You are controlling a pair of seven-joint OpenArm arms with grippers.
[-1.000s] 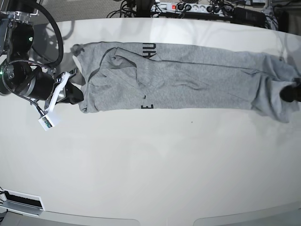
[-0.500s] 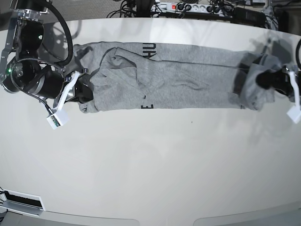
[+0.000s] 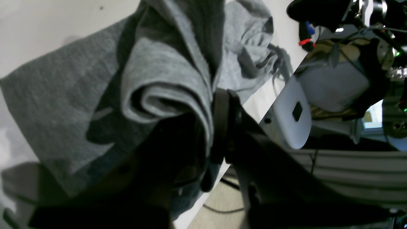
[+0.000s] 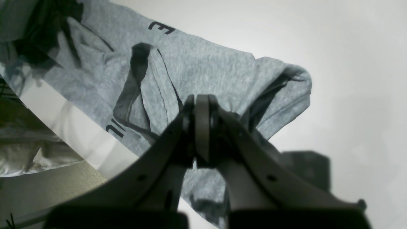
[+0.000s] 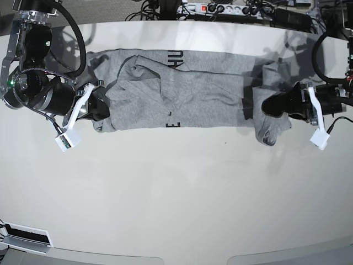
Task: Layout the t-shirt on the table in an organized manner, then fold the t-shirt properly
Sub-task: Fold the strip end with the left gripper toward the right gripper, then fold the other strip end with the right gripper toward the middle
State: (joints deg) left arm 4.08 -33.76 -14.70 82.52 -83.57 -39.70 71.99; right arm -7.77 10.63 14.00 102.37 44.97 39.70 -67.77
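The grey t-shirt (image 5: 198, 94) lies as a long strip across the far half of the table (image 5: 176, 193), with black letters showing at its upper and lower edges. My left gripper (image 5: 268, 105) holds the shirt's right end, which is bunched and folded back over the strip. The left wrist view shows that gripper (image 3: 219, 127) shut on a rolled fold of the t-shirt (image 3: 63, 95). At the strip's left end, my right gripper (image 5: 101, 107) is shut. In the right wrist view, creases of the t-shirt (image 4: 206, 63) run in toward the closed tips of that gripper (image 4: 202, 127).
A power strip with cables (image 5: 220, 8) lies beyond the table's far edge. The right arm's bulky body (image 5: 33, 83) stands over the table's left side. The left arm (image 5: 331, 99) reaches in from the right edge.
My left gripper has carried the shirt's right end well to the left, shortening the strip. The right gripper slid a little right onto the shirt's left end, then stayed.
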